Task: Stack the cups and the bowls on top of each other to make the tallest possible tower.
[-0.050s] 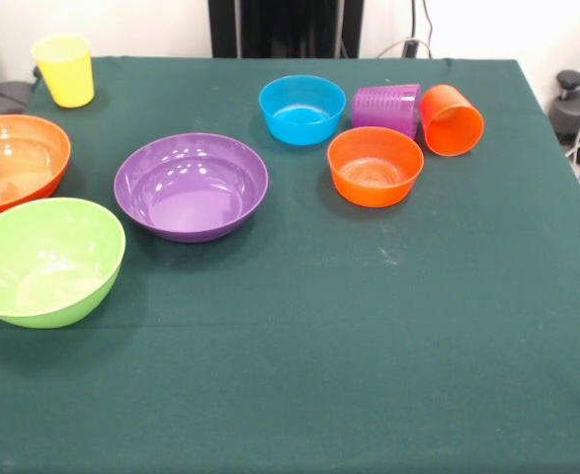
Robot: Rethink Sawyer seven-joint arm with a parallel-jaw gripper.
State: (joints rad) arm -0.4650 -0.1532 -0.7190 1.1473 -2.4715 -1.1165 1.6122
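Nothing stacked yet; pieces spread singly over green cloth table [369, 346]. Glossy purple plastic bowl [191, 186] mid-table, lime green bowl [44, 261] and large orange bowl [13, 163] beside it. Small blue bowl [301, 109] and small orange bowl [374, 166] sit close together. Ribbed purple tumbler [386, 107] and orange tumbler [452, 119] tipped on sides; yellow tumbler [63, 69] upright. Gripper out of sight, state unknown.

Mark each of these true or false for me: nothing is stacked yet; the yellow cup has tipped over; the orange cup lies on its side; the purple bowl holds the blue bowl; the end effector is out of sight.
1. Nothing is stacked yet. True.
2. The yellow cup has tipped over. False: it stands upright, mouth up.
3. The orange cup lies on its side. True.
4. The purple bowl holds the blue bowl. False: the purple bowl is empty, and the blue one sits apart on the table.
5. The end effector is out of sight. True.
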